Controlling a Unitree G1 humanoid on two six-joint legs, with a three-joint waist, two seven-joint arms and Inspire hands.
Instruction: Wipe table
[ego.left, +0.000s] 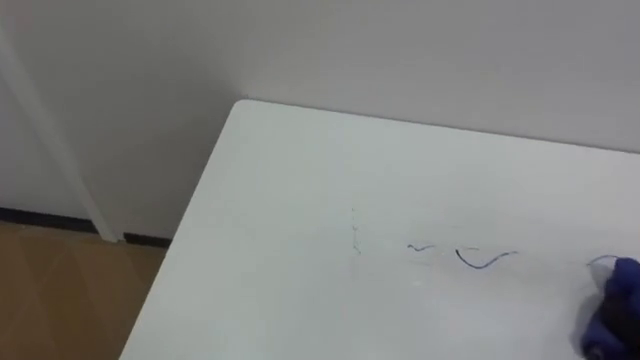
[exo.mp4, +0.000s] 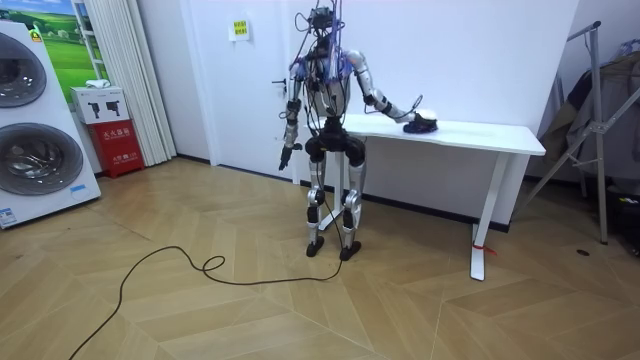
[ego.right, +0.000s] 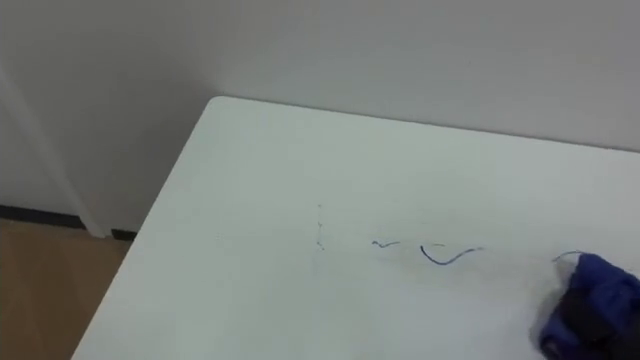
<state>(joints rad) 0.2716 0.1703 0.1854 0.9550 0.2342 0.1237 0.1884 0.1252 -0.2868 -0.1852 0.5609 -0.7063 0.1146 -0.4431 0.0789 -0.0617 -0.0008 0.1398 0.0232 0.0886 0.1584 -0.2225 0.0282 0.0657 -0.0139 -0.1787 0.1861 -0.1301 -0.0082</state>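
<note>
A white table (ego.left: 300, 180) set against the wall is faced by the robot, which is seen in the room view standing upright at the table's end. Its left hand (exo.mp4: 284, 158) is hung at its side and its right hand (exo.mp4: 418, 119) is laid on a blue cloth (ego.right: 600, 290) on the tabletop, with the fingers of the left hand apart, though whether those of the right hand are apart or curled cannot be told. Thin blue pen marks (ego.right: 450, 256) are seen on the tabletop to the left of the cloth.
</note>
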